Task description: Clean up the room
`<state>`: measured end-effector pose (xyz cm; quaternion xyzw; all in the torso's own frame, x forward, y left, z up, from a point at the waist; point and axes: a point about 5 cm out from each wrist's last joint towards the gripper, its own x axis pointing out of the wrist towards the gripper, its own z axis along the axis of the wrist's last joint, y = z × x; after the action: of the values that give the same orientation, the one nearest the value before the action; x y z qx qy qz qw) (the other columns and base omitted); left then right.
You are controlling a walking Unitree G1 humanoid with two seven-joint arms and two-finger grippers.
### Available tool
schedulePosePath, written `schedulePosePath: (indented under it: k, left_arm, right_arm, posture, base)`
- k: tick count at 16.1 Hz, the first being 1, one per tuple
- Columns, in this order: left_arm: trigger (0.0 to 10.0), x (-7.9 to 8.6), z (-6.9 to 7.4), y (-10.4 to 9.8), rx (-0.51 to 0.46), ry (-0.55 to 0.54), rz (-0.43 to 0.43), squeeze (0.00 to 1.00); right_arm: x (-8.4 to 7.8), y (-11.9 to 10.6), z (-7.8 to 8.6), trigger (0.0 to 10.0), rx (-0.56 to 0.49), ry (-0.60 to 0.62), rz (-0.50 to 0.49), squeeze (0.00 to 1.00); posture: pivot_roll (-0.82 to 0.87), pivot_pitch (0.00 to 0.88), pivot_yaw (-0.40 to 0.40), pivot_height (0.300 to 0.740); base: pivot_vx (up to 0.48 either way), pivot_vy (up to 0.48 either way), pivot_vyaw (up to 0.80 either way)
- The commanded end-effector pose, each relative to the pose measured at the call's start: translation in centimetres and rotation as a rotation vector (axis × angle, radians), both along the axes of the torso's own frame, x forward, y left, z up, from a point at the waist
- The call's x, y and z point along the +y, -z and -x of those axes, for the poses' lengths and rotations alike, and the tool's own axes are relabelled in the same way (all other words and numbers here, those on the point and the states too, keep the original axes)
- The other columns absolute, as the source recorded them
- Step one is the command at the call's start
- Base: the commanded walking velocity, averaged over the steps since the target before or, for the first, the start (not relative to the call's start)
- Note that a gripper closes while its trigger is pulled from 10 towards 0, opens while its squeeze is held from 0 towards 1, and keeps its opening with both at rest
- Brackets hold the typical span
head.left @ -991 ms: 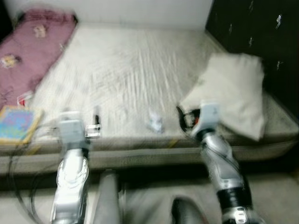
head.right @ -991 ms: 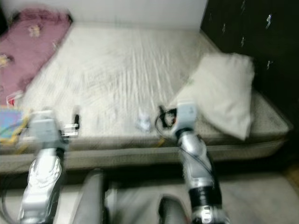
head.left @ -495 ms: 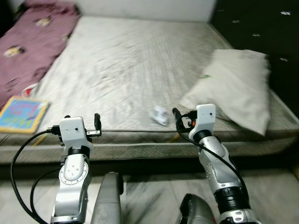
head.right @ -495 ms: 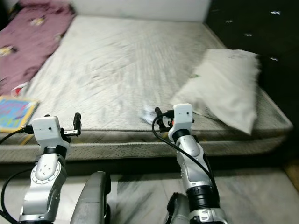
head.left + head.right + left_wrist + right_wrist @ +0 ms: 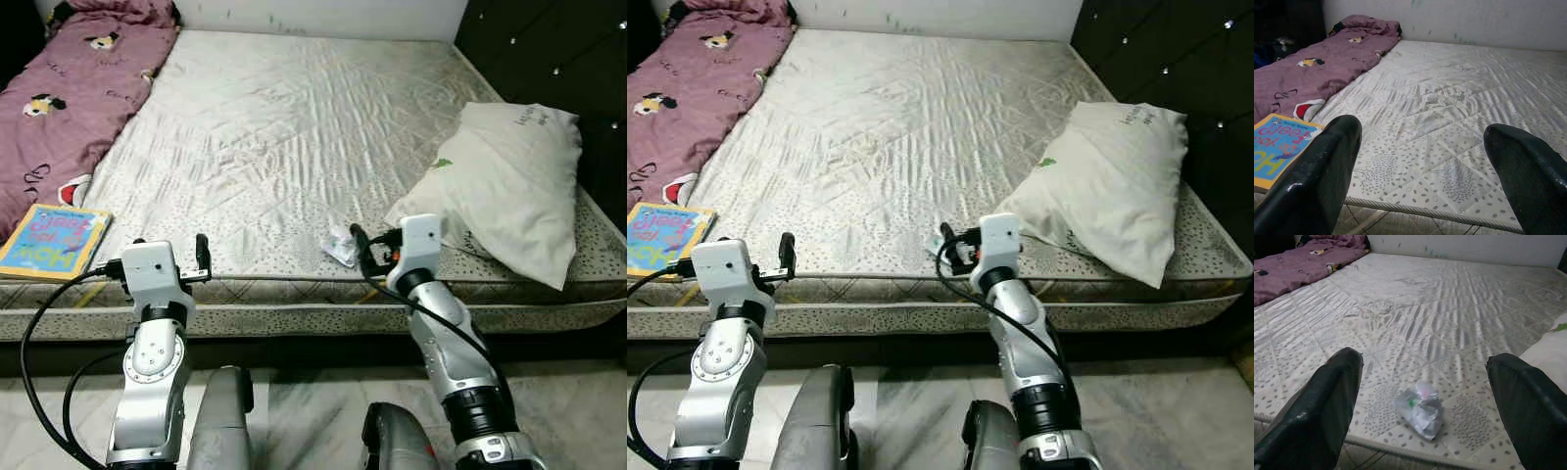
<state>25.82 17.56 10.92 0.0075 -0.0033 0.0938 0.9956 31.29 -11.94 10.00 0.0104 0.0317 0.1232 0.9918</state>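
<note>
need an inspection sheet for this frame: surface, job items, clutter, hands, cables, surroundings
Surface: bare quilted mattress, lightly wrinkled.
Job's things: crumpled wrapper near the mattress front edge, just ahead of the right hand; children's book at the front left corner; purple blanket along the left side.
Clutter: white pillow lying askew at the right edge.
Hands: left hand open, over the front edge, holding nothing; right hand open, aimed at the wrapper, not touching it.
Cables: black cable looping from the left wrist; another black one at the right wrist.
Surroundings: white wall behind, dark tufted panel at right, pale floor below.
</note>
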Motion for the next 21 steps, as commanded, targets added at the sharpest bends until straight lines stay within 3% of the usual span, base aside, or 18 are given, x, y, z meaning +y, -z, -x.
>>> schedulePosePath:
  k: [1, 4, 21]
  left_arm:
    - [10.0, 0.12, -0.01, 0.28, 0.017, -0.008, 0.002, 0.0]
    - [10.0, 0.1, -0.08, 0.26, 0.018, -0.011, 0.004, 0.0]
    - [10.0, 0.17, -0.2, 0.48, 0.02, -0.014, 0.046, 0.0]
  right_arm:
    - [-0.08, 0.23, 0.06, 10.0, 0.008, -0.004, 0.007, 0.0]
    - [0.01, 0.32, 0.07, 10.0, 0.014, -0.015, 0.01, 0.0]
    - [0.28, 0.49, 0.14, 10.0, 0.011, -0.041, 0.033, 0.0]
  posture:
    - [0.12, 0.026, -0.061, 0.57]
    - [0.12, 0.032, -0.062, 0.54]
    - [0.12, 0.025, -0.063, 0.54]
  base:
    - [0.0, 0.0, 0.0]
    - [0.0, 0.0, 0.0]
    - [0.014, 0.0, 0.13]
